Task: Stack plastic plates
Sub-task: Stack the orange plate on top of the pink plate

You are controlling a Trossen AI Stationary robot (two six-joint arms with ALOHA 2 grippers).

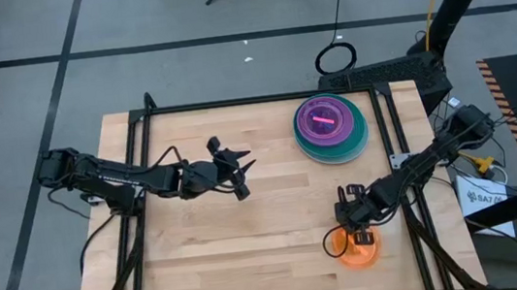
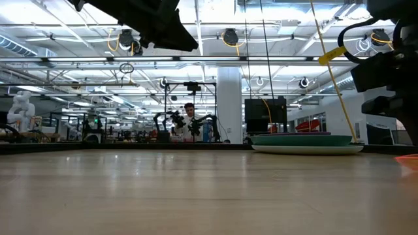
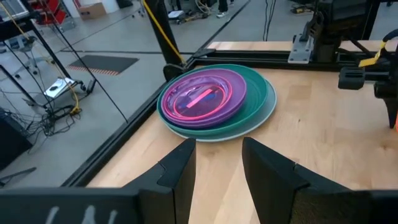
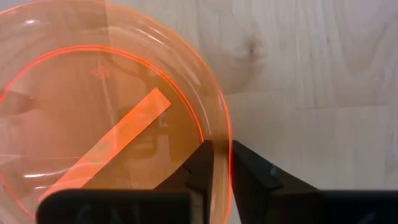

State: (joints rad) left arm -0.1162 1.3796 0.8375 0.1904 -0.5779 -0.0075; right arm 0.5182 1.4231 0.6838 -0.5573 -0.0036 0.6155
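An orange plastic plate (image 1: 356,249) lies near the table's front right corner and fills the left half of the right wrist view (image 4: 106,118). My right gripper (image 1: 354,220) stands over its far rim, shut on it. At the far right rests a stack of plates (image 1: 331,127): a pink-red one on top, then purple, then dark green, with a light blue one at the bottom (image 3: 211,99). My left gripper (image 3: 217,168) hovers open above mid-table (image 1: 238,172), pointing toward the stack with nothing between its fingers. My right gripper pinches the orange plate's rim (image 4: 222,146), one finger (image 4: 200,167) inside the plate and the other (image 4: 250,169) outside it. The fingers come steeply from above. The plate appears to lie flat on the table.
Black frame rails run along the table's edges (image 1: 147,197), with a post behind the stack (image 3: 311,37). Bare wood lies between the two grippers (image 1: 285,210). A person stands far off in the room behind the table (image 2: 189,121).
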